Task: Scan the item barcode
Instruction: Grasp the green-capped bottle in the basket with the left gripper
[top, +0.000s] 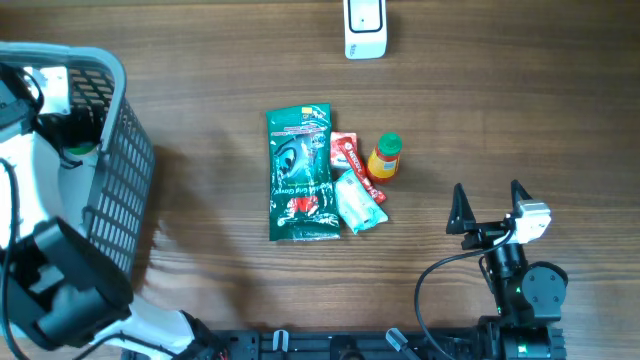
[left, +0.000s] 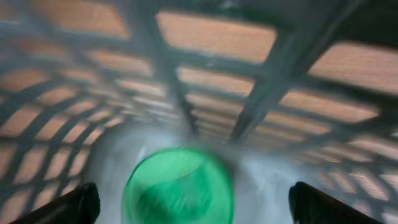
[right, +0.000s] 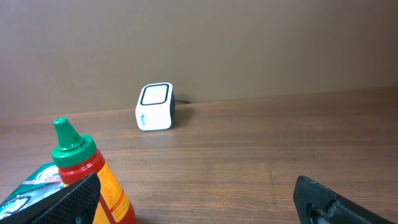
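- Left gripper (left: 193, 200) is down inside the grey plastic mesh basket (top: 130, 170) at the table's 9 o'clock. Its fingers are released and spread wide, gripping nothing.
- Task's thing, my read: the blurred round green lid (left: 177, 186) sits between those fingers on the basket floor. What is under the lid can't be made out, too blurred.
- Right gripper (top: 488, 195) hovers at 4 o'clock of the centre pile – jaws fully apart, empty, well apart from everything.
- Centre pile: tall green foil pouch (top: 300, 170), small red packet (top: 347, 150), pale teal sachet (top: 358, 203) and orange squeeze bottle with a green cap (top: 385, 158), bunched and touching.
- White box-shaped barcode scanner (top: 365, 30) stands at 12 o'clock on the dark wooden table (top: 500, 100), well apart from the pile.
- Step in hand, judged: grab the basket item.
- Centre the lid between the fingers before closing – it looks off toward the left finger.
- Grip below the lid if it's a bottle; a round top probably slips.
- Lift straight up so the mesh wall isn't snagged.
- Carry it to 12 o'clock and turn the label toward the scanner window. The barcode side isn't visible, so expect to rotate.
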